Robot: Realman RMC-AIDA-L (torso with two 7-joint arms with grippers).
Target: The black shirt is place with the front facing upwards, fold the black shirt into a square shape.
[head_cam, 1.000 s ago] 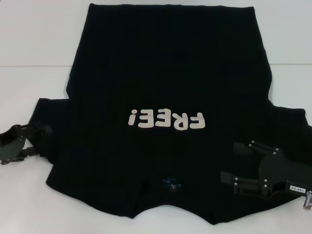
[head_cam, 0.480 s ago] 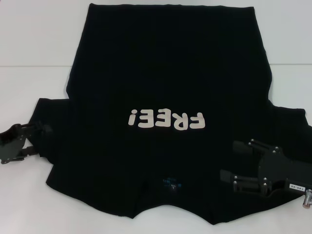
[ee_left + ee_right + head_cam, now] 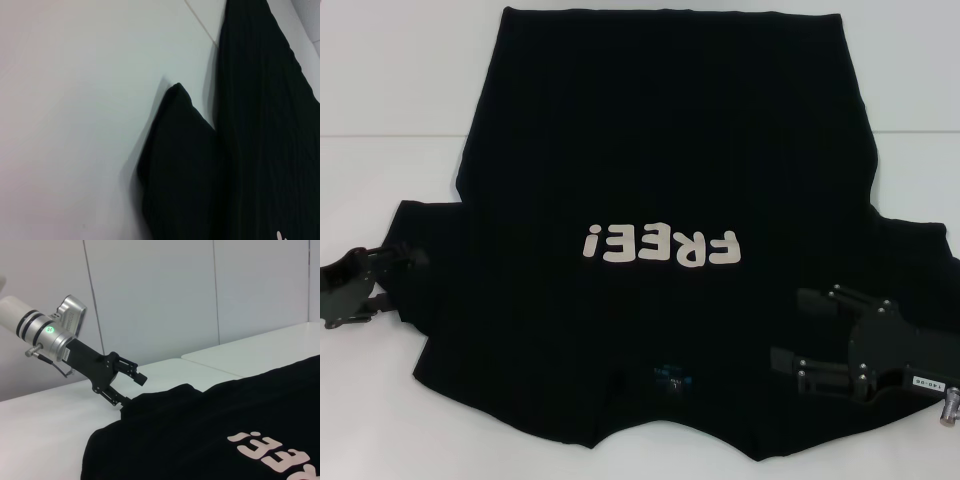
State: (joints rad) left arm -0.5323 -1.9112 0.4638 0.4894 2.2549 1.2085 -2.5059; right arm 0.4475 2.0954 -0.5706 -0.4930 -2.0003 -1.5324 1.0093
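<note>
The black shirt (image 3: 660, 140) lies flat on the white table (image 3: 390, 90), front up, collar toward me. Its off-white "FREE!" lettering (image 3: 660, 245) reads upside down, and the blue neck label (image 3: 672, 377) is near the front edge. My left gripper (image 3: 402, 282) is open at the edge of the shirt's left sleeve (image 3: 420, 225). The right wrist view shows it (image 3: 131, 390) with jaws apart, the lower finger at the sleeve's edge (image 3: 150, 397). My right gripper (image 3: 788, 330) is open just over the shirt by the right shoulder. The left wrist view shows the sleeve, the body and the white table.
White table surface lies on both sides of the shirt (image 3: 910, 120) and along the front edge (image 3: 380, 430). A seam line crosses the table (image 3: 380, 135). White wall panels (image 3: 150, 300) stand behind the table.
My left gripper has shifted slightly away from me along the sleeve edge. The right gripper and the shirt have barely moved.
</note>
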